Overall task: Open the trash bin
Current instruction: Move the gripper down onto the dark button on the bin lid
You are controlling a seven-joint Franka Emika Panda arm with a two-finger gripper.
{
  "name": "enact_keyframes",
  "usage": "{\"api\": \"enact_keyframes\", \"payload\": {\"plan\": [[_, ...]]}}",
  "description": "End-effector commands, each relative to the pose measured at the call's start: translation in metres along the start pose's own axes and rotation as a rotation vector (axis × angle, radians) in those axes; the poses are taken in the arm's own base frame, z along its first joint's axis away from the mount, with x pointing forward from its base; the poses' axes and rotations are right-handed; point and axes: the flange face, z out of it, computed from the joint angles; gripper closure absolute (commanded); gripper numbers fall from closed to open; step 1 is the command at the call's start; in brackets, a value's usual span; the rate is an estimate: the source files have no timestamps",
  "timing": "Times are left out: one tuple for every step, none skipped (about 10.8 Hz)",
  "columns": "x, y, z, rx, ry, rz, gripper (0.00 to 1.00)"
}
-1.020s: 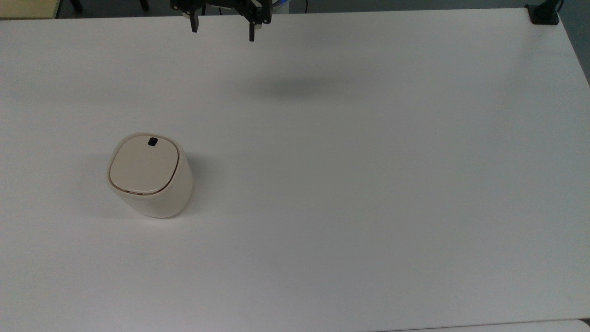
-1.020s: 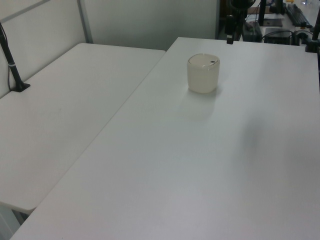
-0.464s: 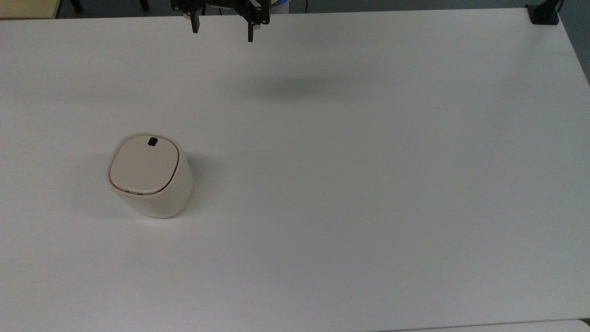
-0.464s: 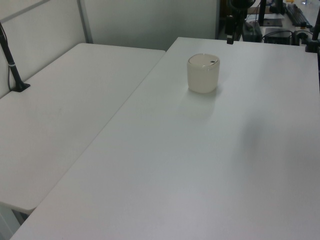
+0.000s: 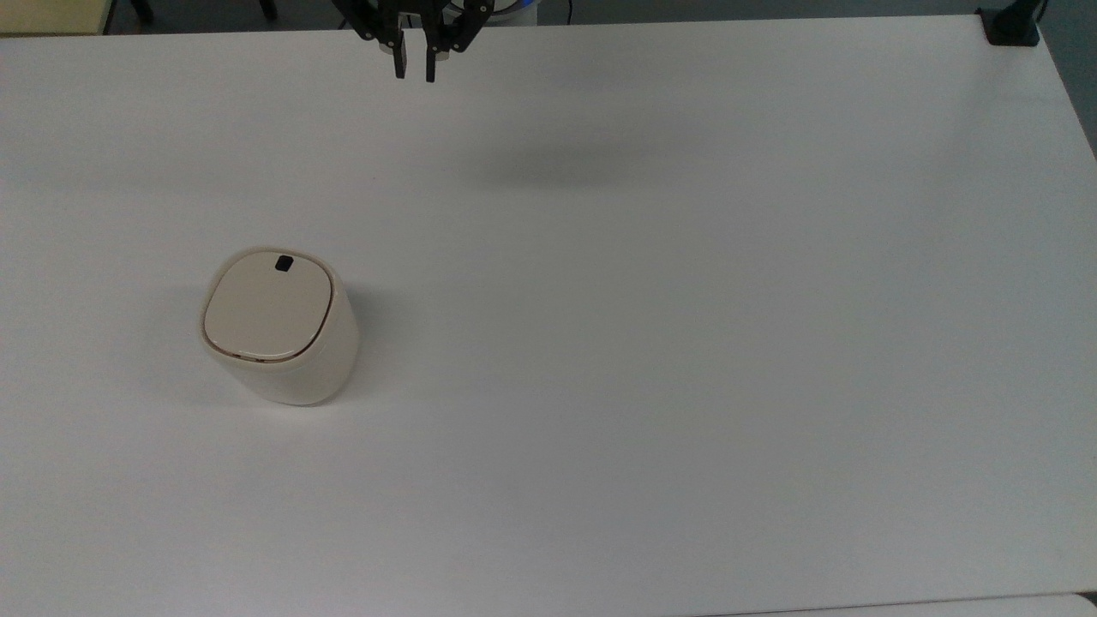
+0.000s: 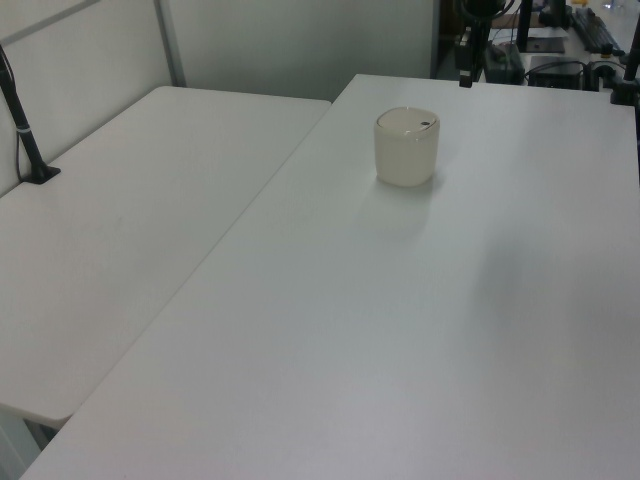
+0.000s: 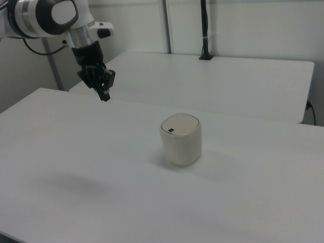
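Observation:
The trash bin [image 5: 278, 330] is a small cream-white tub standing on the white table [image 5: 686, 343] at the top view's left. Its rounded-square lid with a thin gold-brown rim line is down, and a black latch button [image 5: 284, 264] sits at the lid's far edge. My gripper [image 5: 415, 73] hangs above the table's far edge, well away from the bin, partly open with a small gap between the fingers and nothing held. In the left view the bin [image 6: 407, 147] stands below the gripper [image 6: 465, 78]. In the right view the gripper [image 7: 105, 96] is up left of the bin [image 7: 180, 139].
A black clamp [image 5: 1011, 26] sits on the table's far right corner in the top view. A second white table [image 6: 130, 200] adjoins in the left view, with a black post [image 6: 25, 130] clamped to it. The arm's shadow [image 5: 557, 167] falls mid-table.
The gripper's fingers have drawn together from wide apart to about a quarter open. The arm has stayed near the table's far edge. The bin has not moved and its lid stays down.

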Motion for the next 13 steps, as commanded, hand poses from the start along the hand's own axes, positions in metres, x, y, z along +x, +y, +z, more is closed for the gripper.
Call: {"api": "enact_keyframes", "payload": {"plan": [[0.002, 0.008, 0.002, 0.009, 0.020, -0.012, 1.00], [0.008, 0.015, 0.008, 0.009, 0.033, 0.007, 1.00], [0.019, 0.025, 0.011, 0.008, 0.045, 0.033, 1.00], [0.039, 0.044, 0.026, 0.007, 0.051, 0.070, 1.00], [0.052, 0.058, 0.035, 0.005, 0.081, 0.094, 1.00], [0.063, 0.071, 0.046, 0.002, 0.118, 0.116, 1.00], [0.071, 0.084, 0.055, 0.000, 0.156, 0.135, 1.00], [0.079, 0.096, 0.067, -0.003, 0.179, 0.152, 1.00], [0.086, 0.104, 0.082, -0.003, 0.189, 0.162, 1.00], [0.093, 0.107, 0.097, -0.004, 0.195, 0.169, 1.00], [0.098, 0.110, 0.110, -0.003, 0.202, 0.195, 1.00], [0.103, 0.115, 0.123, -0.011, 0.208, 0.214, 1.00], [0.106, 0.115, 0.137, -0.011, 0.199, 0.215, 1.00]]}}
